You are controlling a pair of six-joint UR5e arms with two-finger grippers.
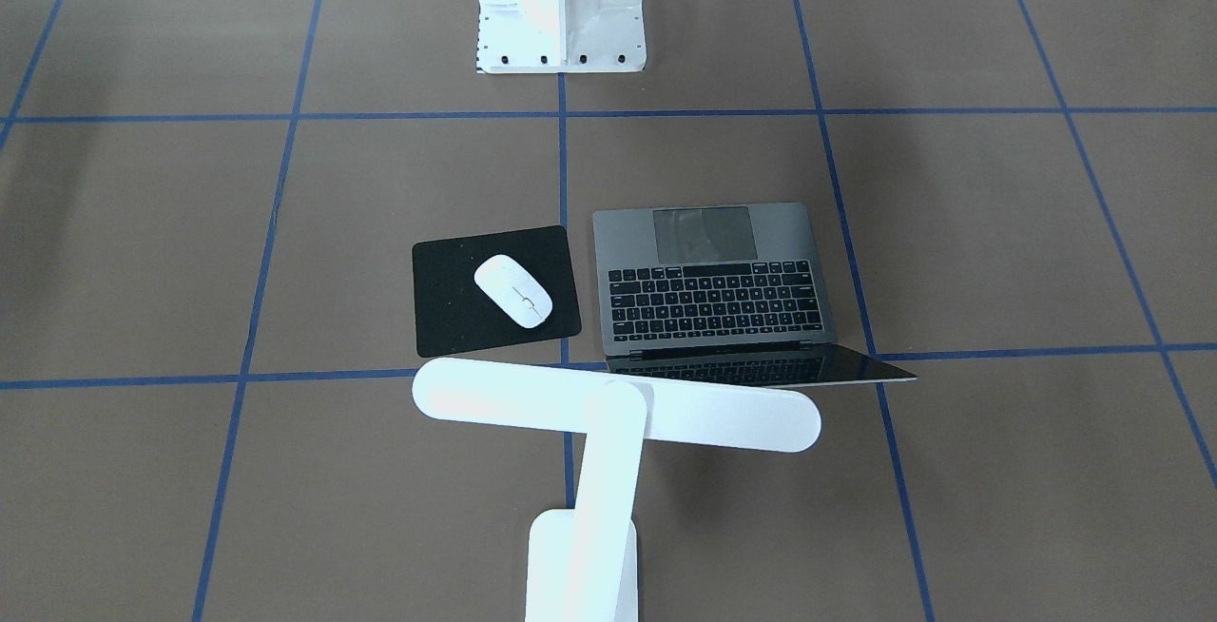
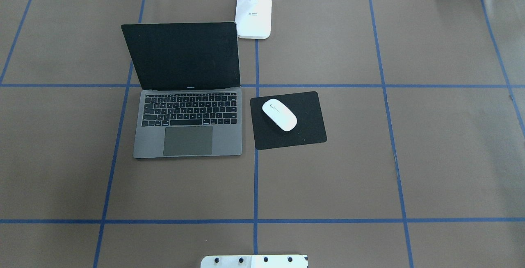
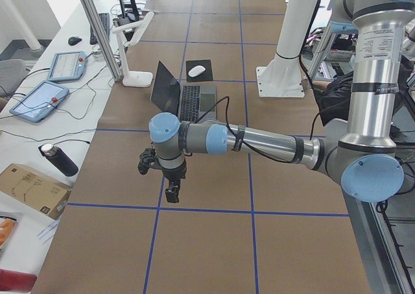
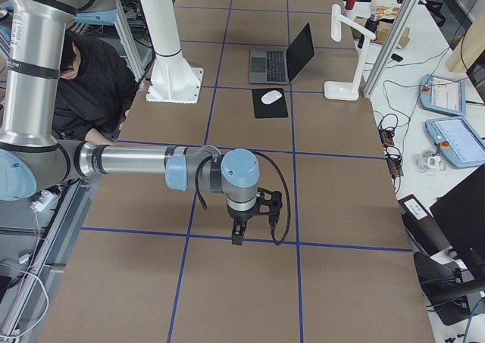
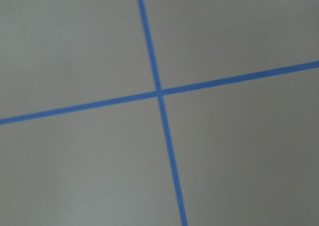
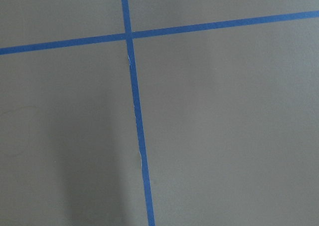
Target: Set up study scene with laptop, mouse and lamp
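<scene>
the laptop (image 2: pixel 186 137) was seen open on the bench (image 2: pixel 410 157), left of centre in the overhead view, its dark screen tilted back. the mouse (image 2: pixel 279 114) was laid on a black pad (image 2: pixel 303 132) just beside the laptop's right edge. the lamp (image 1: pixel 618 408) was stood on the far side from the robot. in the overhead view its head was cut off by the top edge. in the front-facing view its foot was cropped and the screen's rim was partly covered by the bar head. the left pincer (image 3: pixel 171 195) and right pincer (image 4: pixel 236 237) were held above the bench, well apart from everything. they were caught only in the side views, and both were open. only tape lines (image 5: pixel 159 92) were shown by the wrist cameras, the left view blurred.
</scene>
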